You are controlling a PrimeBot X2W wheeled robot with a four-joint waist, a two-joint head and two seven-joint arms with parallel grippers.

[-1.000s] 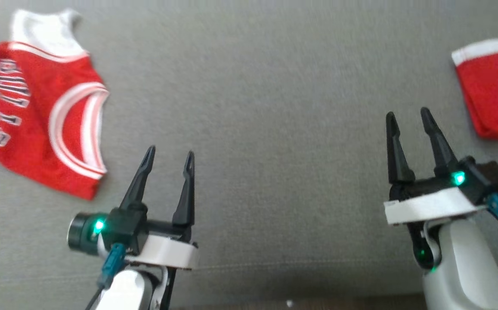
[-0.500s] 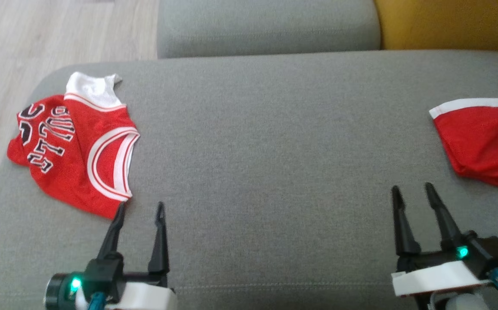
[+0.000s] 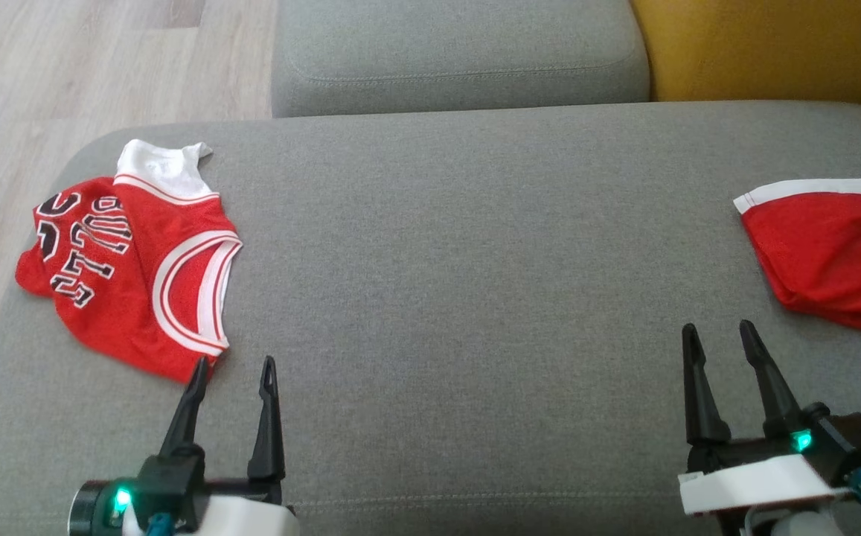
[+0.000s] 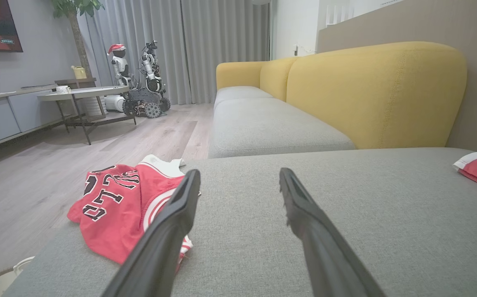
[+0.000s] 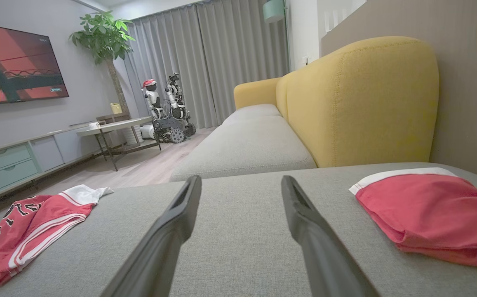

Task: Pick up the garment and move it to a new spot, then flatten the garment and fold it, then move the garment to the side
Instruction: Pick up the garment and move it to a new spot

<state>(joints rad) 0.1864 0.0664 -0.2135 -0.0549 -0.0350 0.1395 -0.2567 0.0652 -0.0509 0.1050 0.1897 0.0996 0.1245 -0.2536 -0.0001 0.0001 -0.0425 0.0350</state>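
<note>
Camera has shifted; left gripper (image 3: 234, 365) and right gripper (image 3: 718, 327) gape empty; jersey (image 3: 125, 275) lies crumpled, every step left.

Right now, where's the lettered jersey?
Head view: the jersey lies crumpled at the left end of the grey cushion, beside the wood floor, just ahead of the left gripper, far from the red cloth at right.

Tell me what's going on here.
Nothing is being held. A red jersey lies crumpled at the left end of the grey sofa seat, and the robot's left gripper, open, hovers by its near corner. The right gripper is open over the seat, near a second red cloth at the right end.
</note>
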